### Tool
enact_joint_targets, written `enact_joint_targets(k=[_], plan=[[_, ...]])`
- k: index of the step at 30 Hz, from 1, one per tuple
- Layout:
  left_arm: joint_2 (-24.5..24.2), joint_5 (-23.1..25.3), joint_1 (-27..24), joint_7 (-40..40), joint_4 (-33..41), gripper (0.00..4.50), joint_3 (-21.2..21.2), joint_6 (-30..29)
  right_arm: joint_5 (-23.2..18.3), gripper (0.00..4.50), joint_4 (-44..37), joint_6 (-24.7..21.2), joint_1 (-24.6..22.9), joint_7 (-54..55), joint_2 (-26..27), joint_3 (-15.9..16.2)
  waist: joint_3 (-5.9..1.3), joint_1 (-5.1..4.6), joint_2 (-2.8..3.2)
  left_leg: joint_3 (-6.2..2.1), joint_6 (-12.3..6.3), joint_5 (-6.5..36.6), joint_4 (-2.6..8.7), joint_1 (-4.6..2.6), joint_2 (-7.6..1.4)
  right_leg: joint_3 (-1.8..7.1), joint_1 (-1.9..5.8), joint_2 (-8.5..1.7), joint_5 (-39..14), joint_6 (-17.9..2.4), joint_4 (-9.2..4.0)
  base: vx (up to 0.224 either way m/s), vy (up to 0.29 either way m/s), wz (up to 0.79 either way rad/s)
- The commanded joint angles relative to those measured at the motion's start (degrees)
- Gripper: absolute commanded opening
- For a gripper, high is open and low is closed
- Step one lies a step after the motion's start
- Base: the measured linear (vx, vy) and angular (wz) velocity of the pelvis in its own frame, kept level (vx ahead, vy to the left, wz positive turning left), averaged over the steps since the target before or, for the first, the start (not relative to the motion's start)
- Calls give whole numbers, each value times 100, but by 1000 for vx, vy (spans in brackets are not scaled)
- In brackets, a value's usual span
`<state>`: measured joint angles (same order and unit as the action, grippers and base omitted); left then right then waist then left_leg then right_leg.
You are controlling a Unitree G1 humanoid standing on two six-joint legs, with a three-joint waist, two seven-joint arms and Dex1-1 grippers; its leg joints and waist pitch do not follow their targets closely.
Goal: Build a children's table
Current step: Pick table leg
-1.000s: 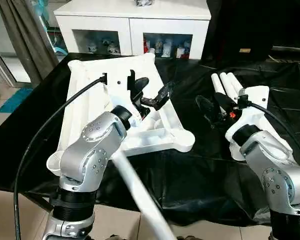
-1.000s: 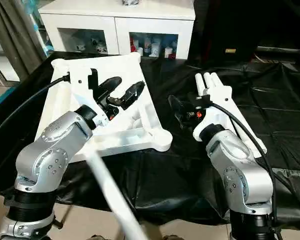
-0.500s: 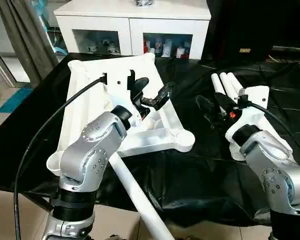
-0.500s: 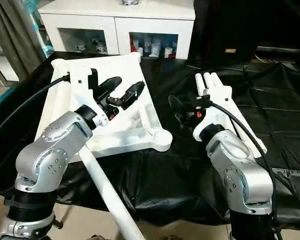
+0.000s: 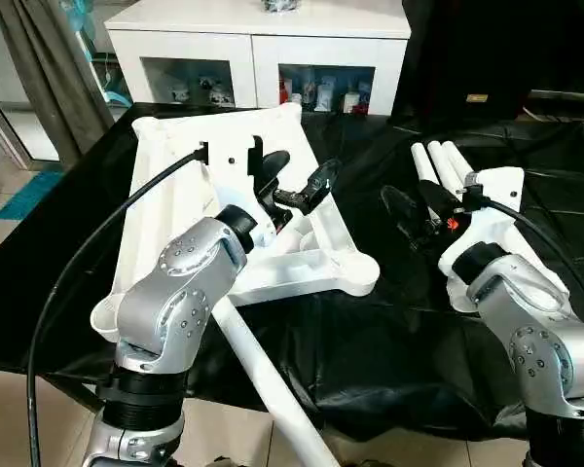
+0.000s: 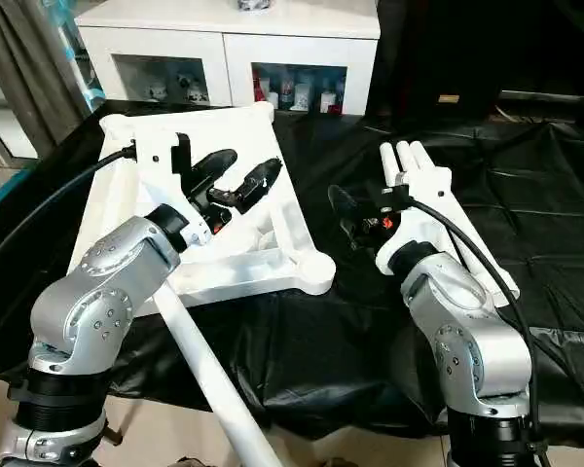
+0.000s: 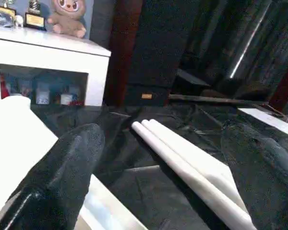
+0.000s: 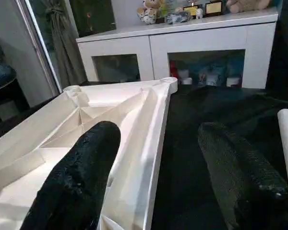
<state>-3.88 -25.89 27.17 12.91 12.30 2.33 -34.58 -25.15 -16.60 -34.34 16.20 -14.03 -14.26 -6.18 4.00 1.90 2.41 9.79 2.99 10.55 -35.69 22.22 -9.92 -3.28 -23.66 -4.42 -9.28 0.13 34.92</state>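
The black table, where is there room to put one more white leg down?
The black table lies bare near the front edge, between the tabletop corner and the right arm. The far right side is bare too. It is crowded between the tabletop and the leg bundle, where the right pincer hangs.

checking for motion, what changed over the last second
The leg slanting past the table's near edge was smeared with motion a second ago and has since settled with only a slight shift; what moves it cannot be seen. The left gripper stays open over the upturned tabletop, the right gripper open beside the other legs on the black sheet.
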Motion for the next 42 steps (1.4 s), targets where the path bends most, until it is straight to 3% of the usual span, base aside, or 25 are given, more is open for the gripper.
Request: enact_joint_targets(k=[1, 42], plan=[[-4, 33, -3, -29, 111, 442, -16, 23, -2, 302, 31, 22, 60, 20, 7, -12, -462, 0, -41, -77, -75, 1226, 417, -50, -172, 189, 294, -239, -1971, -645, -499, 0, 0, 0], [-4, 33, -3, -29, 111, 442, -16, 23, -2, 302, 31, 22, 60, 20, 7, -12, -468, 5, -38, -76, -91, 1164, 412, -47, -173, 195, 306, -244, -1814, -713, -482, 0, 0, 0]])
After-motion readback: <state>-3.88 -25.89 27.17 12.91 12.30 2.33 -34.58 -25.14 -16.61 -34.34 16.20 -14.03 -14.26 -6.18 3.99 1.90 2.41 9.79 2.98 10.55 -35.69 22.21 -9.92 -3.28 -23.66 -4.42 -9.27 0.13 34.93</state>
